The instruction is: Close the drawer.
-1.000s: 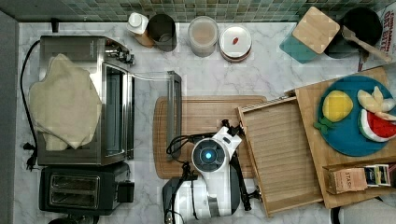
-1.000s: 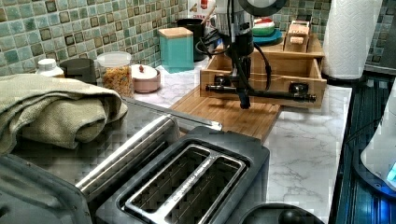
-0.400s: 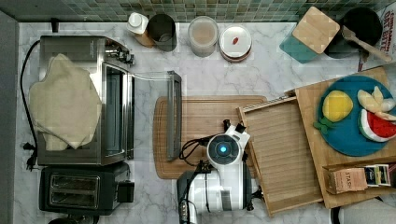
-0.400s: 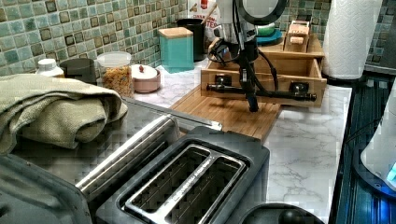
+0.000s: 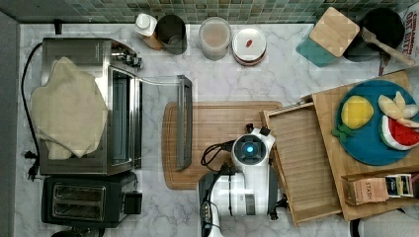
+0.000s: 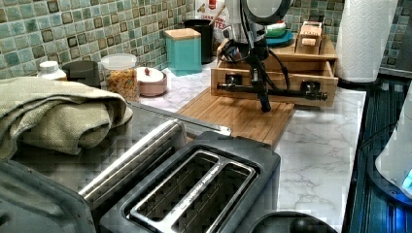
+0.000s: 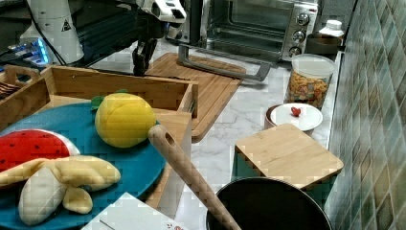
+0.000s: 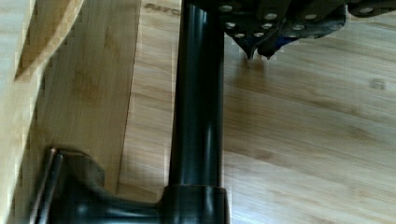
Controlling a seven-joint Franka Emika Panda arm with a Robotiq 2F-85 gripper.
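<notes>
Drawer (image 5: 306, 163): pulled out over the board.
Claw (image 6: 265, 104): fingers together, empty, before the handle (image 6: 272, 91).
Push: squarely against the front, mid-handle.

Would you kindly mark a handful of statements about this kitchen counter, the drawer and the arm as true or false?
1. The drawer is pulled out over the counter. True.
2. The gripper hangs in front of the drawer's black handle, over the cutting board. True.
3. The blue plate sits inside the drawer. False: it sits on the wooden top above it, and the drawer floor is bare.
4. The toaster oven door is shut. False: it hangs open, lying over the cutting board.
5. A folded cloth lies on the toaster oven. True.
</notes>
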